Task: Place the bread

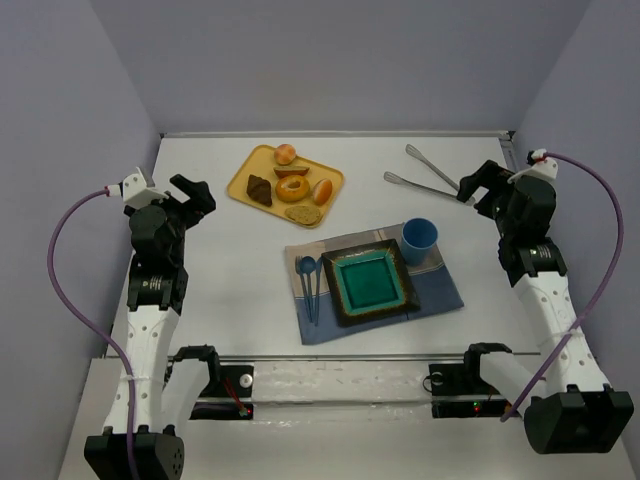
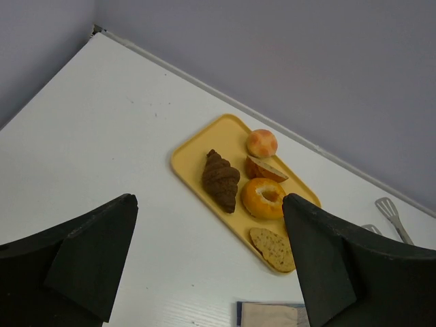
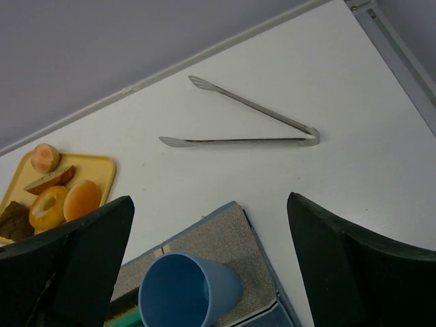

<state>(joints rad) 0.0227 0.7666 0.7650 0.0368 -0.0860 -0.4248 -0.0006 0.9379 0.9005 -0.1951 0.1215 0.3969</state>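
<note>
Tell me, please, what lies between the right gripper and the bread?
The metal tongs lie between the right gripper and the bread on its yellow tray, as the top view shows.

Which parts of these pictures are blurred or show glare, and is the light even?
Top view: even, soft light, faint shadows, a mild sheen on the teal plate. Left wrist view: the yellow tray is sharp, the left tool's fingers look soft. Right wrist view: the tongs gleam slightly, no strong glare.
</note>
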